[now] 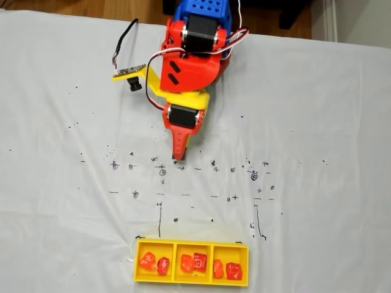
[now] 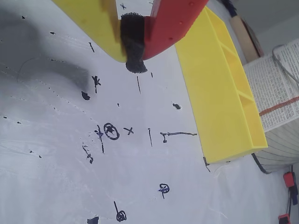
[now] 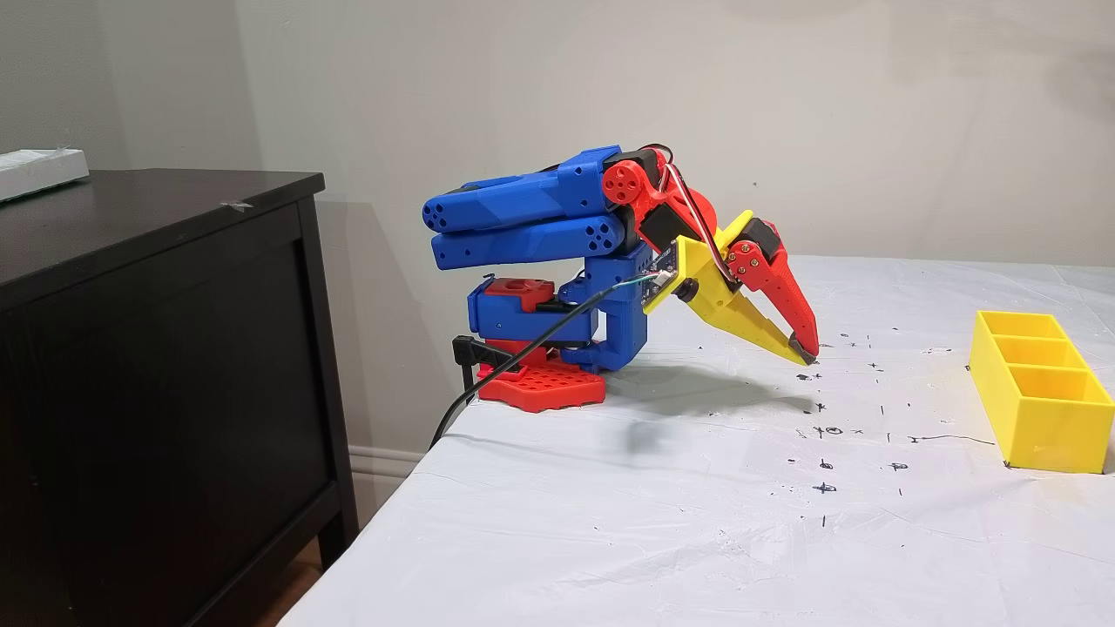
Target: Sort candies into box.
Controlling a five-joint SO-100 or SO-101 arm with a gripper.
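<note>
While the tool (image 1: 178,157) hangs clenched and empty above the white, pen-marked counter (image 1: 317,134), six candies sit paired in the yellow box (image 1: 191,279); beyond stand a dark cabinet (image 3: 157,348), beige wall, and perhaps a printed book (image 2: 275,93).

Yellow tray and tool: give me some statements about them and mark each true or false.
1. Each compartment of the yellow tray holds two candies. True.
2. The tool is shut on a candy. False: its fingers meet with nothing between them.
3. One candy lies on the white cloth outside the tray. False: all six are in the tray.
4. The tool hangs apart from the tray, over the pen marks. True.
</note>
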